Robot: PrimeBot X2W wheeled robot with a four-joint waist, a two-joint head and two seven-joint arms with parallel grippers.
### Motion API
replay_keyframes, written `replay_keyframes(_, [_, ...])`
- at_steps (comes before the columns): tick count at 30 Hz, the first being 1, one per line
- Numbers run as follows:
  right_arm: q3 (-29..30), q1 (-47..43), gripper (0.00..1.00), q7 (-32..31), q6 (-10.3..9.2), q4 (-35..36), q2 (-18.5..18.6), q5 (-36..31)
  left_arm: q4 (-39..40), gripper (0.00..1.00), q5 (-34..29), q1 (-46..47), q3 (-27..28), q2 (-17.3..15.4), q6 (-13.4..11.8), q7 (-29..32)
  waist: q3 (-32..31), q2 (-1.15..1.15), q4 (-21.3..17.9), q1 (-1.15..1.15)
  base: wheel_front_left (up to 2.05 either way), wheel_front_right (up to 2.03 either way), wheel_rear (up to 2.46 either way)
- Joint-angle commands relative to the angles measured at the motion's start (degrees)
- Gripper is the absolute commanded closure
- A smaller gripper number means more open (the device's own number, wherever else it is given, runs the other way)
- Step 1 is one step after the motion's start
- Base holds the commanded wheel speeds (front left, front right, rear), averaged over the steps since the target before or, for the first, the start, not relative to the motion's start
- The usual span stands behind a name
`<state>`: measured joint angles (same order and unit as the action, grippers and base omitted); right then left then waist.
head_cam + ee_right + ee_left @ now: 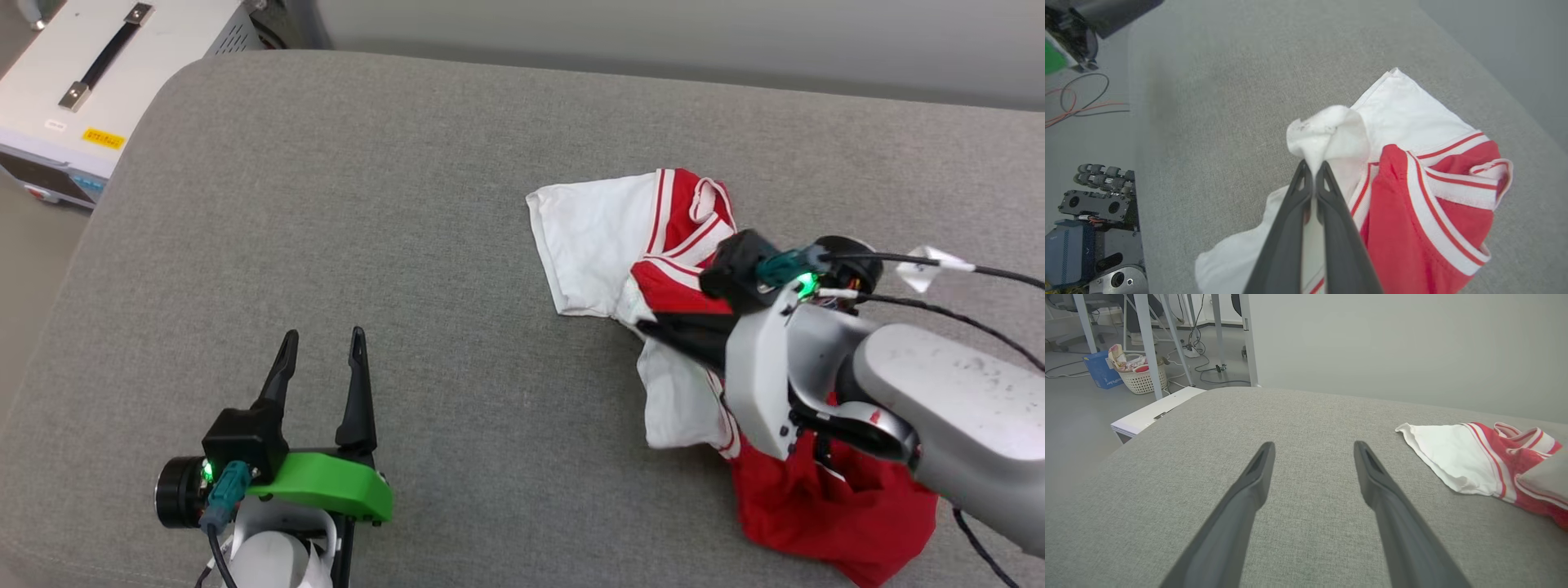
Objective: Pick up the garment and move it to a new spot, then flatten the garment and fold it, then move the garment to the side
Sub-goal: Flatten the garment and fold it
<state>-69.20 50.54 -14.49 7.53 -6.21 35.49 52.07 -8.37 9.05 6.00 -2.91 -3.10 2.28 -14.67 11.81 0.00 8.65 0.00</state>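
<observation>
Right wrist view: shows the right end effector [1314,166] clenched on a bunched white fold of the garment [1412,204], crumpled toward the right of the grey surface [1229,81], while the head view shows the left end effector [1313,447] spread wide and empty, well apart. Looks light and limp (thin jersey, no stiffness), so likely to sag and trail from one pinch. Best taken by a sleeve edge or hem, not mid-bunch, for spreading flat.

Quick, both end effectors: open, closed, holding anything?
Left end effector: open, holding nothing.
Right end effector: closed on a white fold of the garment.
</observation>
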Motion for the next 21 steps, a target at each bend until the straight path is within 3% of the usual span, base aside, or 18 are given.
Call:
replay_keyframes(1, [1.6, -1.2, 1.00, 1.6, -0.04, 1.3, 1.2, 1.0, 0.3, 0.00, -0.4, -0.8, 0.4, 0.2, -0.1, -0.3, -1.4, 0.00, -1.4, 0.00, 0.00, 0.00, 0.00])
replay_keyframes(11, [17.9, -8.0, 1.00, 6.8, -0.04, 3.8, 10.7, 1.9, 0.9, 0.00, -0.7, -1.9, 0.7, 0.2, 0.0, -0.3, -1.7, 0.00, -4.5, 0.00, 0.00, 0.00, 0.00])
replay_keyframes(17, [29.6, -16.7, 1.00, 9.0, -0.04, -1.1, 15.2, 5.0, 1.2, 0.00, -0.7, -1.5, 0.5, 0.2, -0.1, -0.3, -0.9, 0.00, -5.2, 0.00, 0.00, 0.00, 0.00])
replay_keyframes(21, [35.2, -23.0, 1.00, 9.9, -0.04, -6.7, 16.2, 6.9, 1.3, 0.00, -0.6, -1.3, 0.6, 0.2, 0.0, -0.3, -0.1, 0.00, -5.5, 0.00, 0.00, 0.00, 0.00])
